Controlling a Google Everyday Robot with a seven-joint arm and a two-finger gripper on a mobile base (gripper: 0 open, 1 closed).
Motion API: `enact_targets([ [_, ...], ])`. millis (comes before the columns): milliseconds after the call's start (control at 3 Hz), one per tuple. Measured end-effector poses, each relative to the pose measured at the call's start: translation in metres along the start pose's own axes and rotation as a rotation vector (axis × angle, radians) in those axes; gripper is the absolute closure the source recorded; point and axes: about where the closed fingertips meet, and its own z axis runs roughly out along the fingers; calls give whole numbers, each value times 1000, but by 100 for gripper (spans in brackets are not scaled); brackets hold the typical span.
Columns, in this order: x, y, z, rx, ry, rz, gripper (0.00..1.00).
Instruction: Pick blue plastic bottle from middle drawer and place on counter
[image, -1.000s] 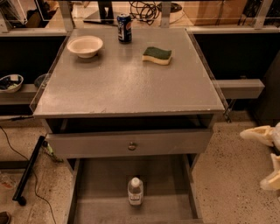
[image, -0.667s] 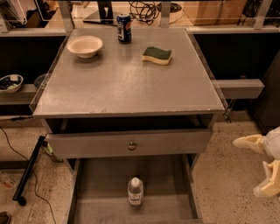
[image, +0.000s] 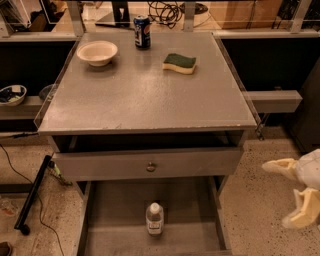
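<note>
Well apart, the blue plastic bottle (image: 154, 218) sits left of the spread, empty fingers (image: 281, 167).

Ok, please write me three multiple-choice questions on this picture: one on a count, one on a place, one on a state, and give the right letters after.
1. How many things lie on the counter?
A) two B) three C) four

2. Where does the blue plastic bottle stand?
A) on the counter B) in the open middle drawer C) on the floor

3. The gripper, low at the right beside the counter, is:
A) open and empty B) shut on the bottle C) shut on a cup

Answers:
1 B: only a bowl, a soda can and a sponge lie there.
2 B: it stands upright on the drawer's floor.
3 A: its fingers are apart, with nothing between them.
</note>
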Motion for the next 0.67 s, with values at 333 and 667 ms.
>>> enact_targets([
  [333,8,-27,36,23,-48,-22,0],
  [667,8,-27,36,23,-48,-22,0],
])
